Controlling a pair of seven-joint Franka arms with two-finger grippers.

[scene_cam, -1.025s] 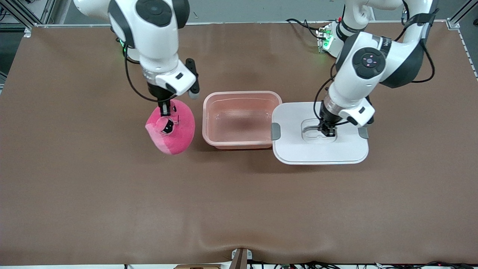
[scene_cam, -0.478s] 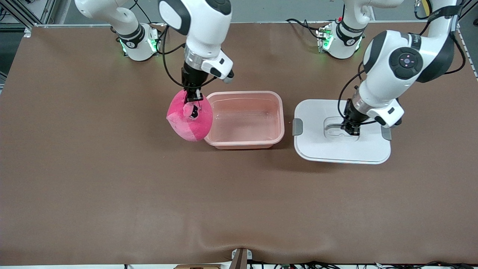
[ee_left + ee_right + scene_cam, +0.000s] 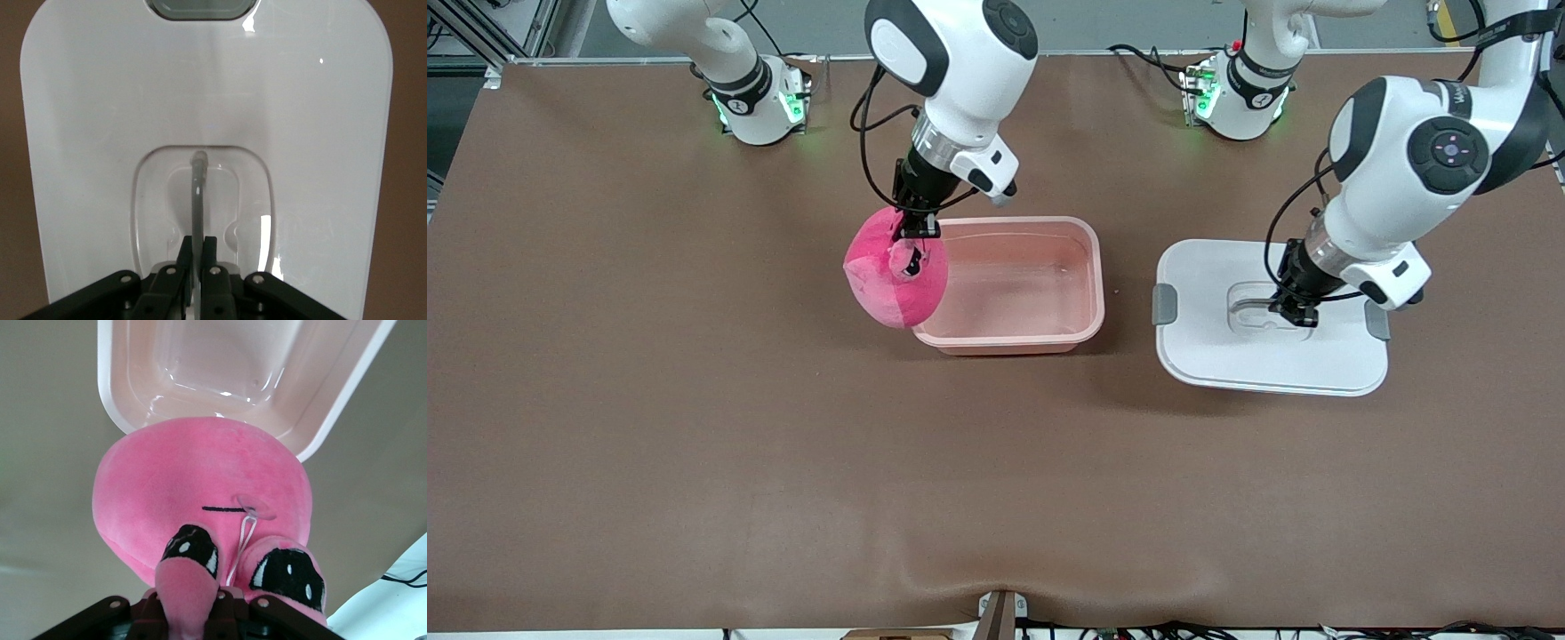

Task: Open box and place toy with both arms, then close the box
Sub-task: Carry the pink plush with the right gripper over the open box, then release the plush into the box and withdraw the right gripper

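Note:
The box [image 3: 1007, 341], a pale pink tub, stands open in the middle of the table, its inside bare. My right gripper [image 3: 914, 233] is shut on the hot-pink toy [image 3: 889, 280] near its eyes. The toy hangs over the box rim at the right arm's end. The right wrist view shows the toy [image 3: 200, 473] with the box [image 3: 107, 380] under it. My left gripper [image 3: 1294, 311] is shut on the thin handle [image 3: 197, 193] in the recess of the white lid [image 3: 1272, 360]. The lid is level, beside the box toward the left arm's end.
Both arm bases [image 3: 751, 98] [image 3: 1240, 93] stand along the table edge farthest from the front camera, with cables beside them. Grey clips [image 3: 1164, 304] stick out from the lid's short sides. Brown table surface [image 3: 996, 480] stretches wide between the box and the front camera.
My right gripper has carried the toy from the right arm's end of the table to the box rim. My left gripper has carried the lid away from the box, toward the left arm's end.

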